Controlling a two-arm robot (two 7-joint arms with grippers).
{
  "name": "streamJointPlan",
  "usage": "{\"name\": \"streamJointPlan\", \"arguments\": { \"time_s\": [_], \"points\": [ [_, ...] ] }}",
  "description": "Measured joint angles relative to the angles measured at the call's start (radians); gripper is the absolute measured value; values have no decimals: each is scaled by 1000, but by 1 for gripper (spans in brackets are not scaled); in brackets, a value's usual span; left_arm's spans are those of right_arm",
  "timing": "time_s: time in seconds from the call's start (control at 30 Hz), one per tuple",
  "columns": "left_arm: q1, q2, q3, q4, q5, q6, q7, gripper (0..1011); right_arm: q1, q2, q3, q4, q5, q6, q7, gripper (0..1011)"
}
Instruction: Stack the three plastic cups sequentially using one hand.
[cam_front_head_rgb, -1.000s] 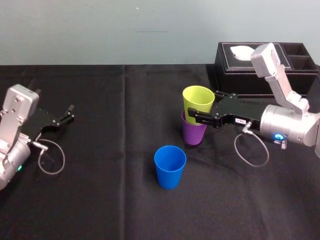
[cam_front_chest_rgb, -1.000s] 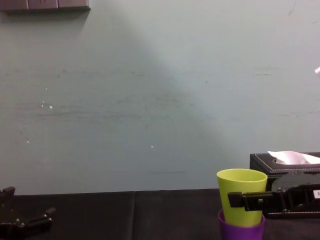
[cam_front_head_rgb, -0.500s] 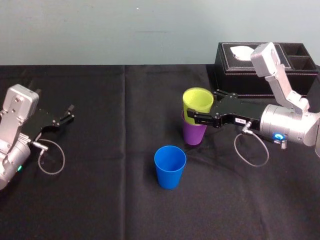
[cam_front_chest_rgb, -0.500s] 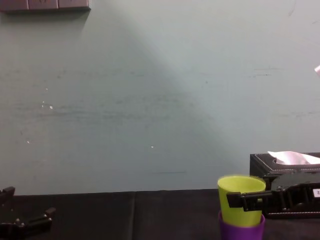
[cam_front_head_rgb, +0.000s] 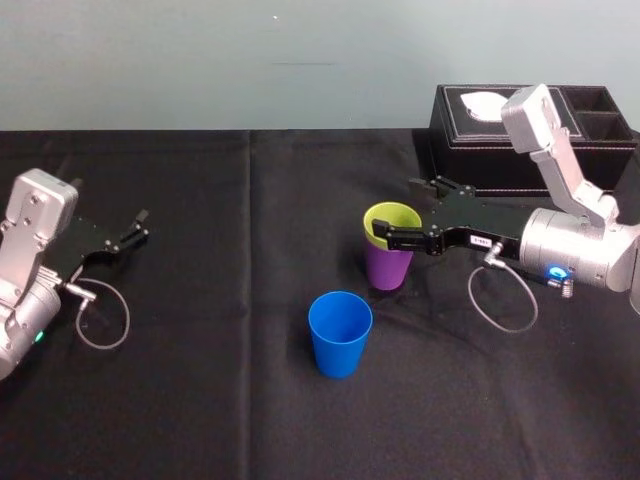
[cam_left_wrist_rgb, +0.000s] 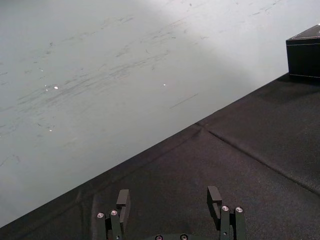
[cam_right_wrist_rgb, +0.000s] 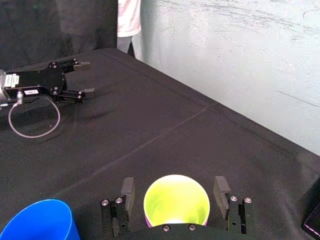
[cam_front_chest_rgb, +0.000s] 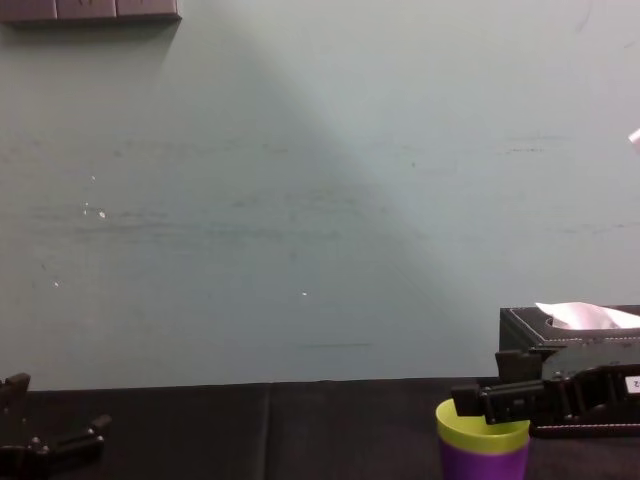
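The yellow-green cup (cam_front_head_rgb: 392, 222) sits nested deep inside the purple cup (cam_front_head_rgb: 388, 268) at the table's middle right, only its rim showing above the purple one. My right gripper (cam_front_head_rgb: 394, 211) is open, one finger on each side of that rim with a gap to either finger in the right wrist view (cam_right_wrist_rgb: 174, 182). The blue cup (cam_front_head_rgb: 340, 333) stands upright alone, nearer to me and a little left of the pair. My left gripper (cam_front_head_rgb: 140, 226) rests parked at the far left, open with nothing between its fingers (cam_left_wrist_rgb: 168, 192).
A black tissue box (cam_front_head_rgb: 520, 130) stands at the back right, just behind my right arm. Black cloth covers the table, with free room between the cups and my left arm. A grey cable loops beside each wrist.
The yellow-green cup has dropped from high in the purple cup to fully nested. My right gripper's fingers have spread apart and let it go. The left arm has not moved.
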Motion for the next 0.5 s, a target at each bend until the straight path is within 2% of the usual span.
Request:
{"name": "streamJointPlan", "arguments": {
  "time_s": [0.5],
  "points": [
    [0,0,0,0,0,0,0,1011,0,0,0,0,0,0,0,1003]
  ]
}}
